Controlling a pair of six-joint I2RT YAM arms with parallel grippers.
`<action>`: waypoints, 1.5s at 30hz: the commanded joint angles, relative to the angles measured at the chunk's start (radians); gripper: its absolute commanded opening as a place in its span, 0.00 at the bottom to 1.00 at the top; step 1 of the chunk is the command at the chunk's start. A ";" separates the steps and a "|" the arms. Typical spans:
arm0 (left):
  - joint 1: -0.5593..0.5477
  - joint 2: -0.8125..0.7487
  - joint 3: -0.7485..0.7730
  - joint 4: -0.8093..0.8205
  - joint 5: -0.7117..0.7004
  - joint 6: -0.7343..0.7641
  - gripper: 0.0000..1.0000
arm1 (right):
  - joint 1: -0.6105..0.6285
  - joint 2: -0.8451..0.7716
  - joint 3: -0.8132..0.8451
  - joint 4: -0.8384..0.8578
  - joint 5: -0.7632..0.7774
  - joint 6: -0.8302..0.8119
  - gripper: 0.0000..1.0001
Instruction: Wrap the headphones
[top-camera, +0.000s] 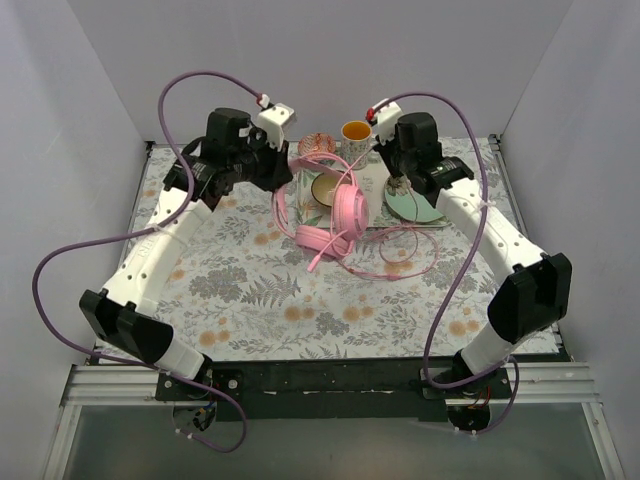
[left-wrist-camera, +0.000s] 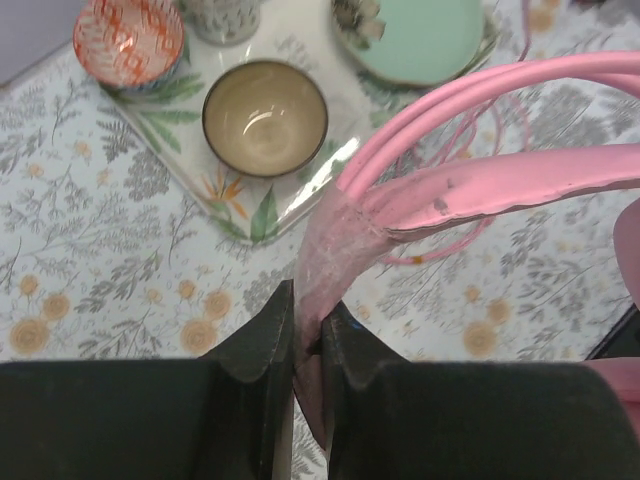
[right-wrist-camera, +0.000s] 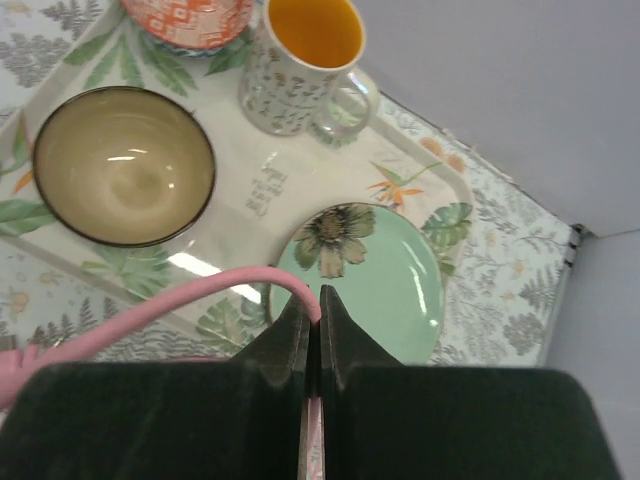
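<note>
The pink headphones (top-camera: 345, 208) hang in the air above mid-table, partly over the tray, with the earcups stacked and the thin pink cable (top-camera: 405, 262) looped loosely to their right. My left gripper (top-camera: 286, 182) is shut on the headband; in the left wrist view the jaws (left-wrist-camera: 308, 322) pinch the headband's (left-wrist-camera: 480, 185) worn pink padding well above the cloth. My right gripper (top-camera: 398, 186) is shut on the cable; in the right wrist view the cable (right-wrist-camera: 150, 308) curves in from the left and runs down between the closed fingers (right-wrist-camera: 314, 312), above the green plate.
A leaf-print tray (top-camera: 372, 180) at the back holds a tan bowl (right-wrist-camera: 122, 165), an orange patterned bowl (left-wrist-camera: 130, 42), a mug with a yellow inside (right-wrist-camera: 305, 55) and a mint green flower plate (right-wrist-camera: 365, 275). A floral cloth (top-camera: 250, 290) covers the table. Walls enclose three sides.
</note>
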 joint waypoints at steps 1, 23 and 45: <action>0.010 -0.062 0.155 -0.021 0.137 -0.157 0.00 | 0.010 -0.110 -0.125 0.221 -0.219 0.063 0.01; 0.010 0.046 0.741 0.019 0.008 -0.327 0.00 | 0.039 0.067 -0.534 1.113 -0.622 0.495 0.60; 0.338 0.176 0.703 0.168 0.122 -0.723 0.00 | 0.292 0.255 -0.475 0.782 -0.515 0.511 0.50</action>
